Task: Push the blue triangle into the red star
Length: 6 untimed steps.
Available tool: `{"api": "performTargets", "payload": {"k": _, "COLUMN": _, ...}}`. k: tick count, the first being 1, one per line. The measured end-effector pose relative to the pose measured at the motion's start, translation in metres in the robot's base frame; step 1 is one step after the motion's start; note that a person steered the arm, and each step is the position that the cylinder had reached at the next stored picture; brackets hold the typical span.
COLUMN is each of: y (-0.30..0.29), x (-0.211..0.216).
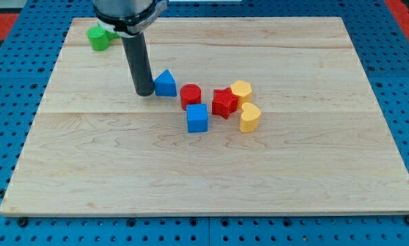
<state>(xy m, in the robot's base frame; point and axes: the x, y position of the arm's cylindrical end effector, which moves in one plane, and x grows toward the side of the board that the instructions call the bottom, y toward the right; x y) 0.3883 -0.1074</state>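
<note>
**Tip parked just left of the blue triangle**

So here's where I'm at: my tip (144, 93) is down on the wooden board (211, 178), sitting just to the left of the blue triangle (165, 83) — looks like it's touching the triangle's left edge, or close enough that I can't see a gap from this angle. No jaws on this thing, by the way; it's just a plain dark rod, so nothing to spread or pinch.

The red star (224, 102) is off to the right of the triangle and a bit nearer. Between the two sits a red cylinder (190, 96), just right of the triangle and apart from it by a sliver. A blue cube (197, 118) is just in front of that cylinder, on the near side.

The star has company on its right — two yellow blocks, one (241, 90) pressed against its far-right corner and the other (249, 117) at its near-right. Their shapes are hard to make out.

Way over in the far-left corner there are two green blocks (98, 37), one partly hidden behind my arm, both well apart from everything else.
</note>
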Motion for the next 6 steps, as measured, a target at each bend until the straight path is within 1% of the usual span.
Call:
{"api": "performTargets", "payload": {"k": 1, "y": -0.021, "x": -0.014}}
{"api": "performTargets", "payload": {"k": 2, "y": 0.017, "x": -0.015}}
{"api": "performTargets", "payload": {"k": 3, "y": 0.067, "x": -0.016}}
{"api": "performTargets", "payload": {"k": 5, "y": 0.073, "x": -0.017}}
{"api": "performTargets", "payload": {"k": 6, "y": 0.085, "x": -0.017}}
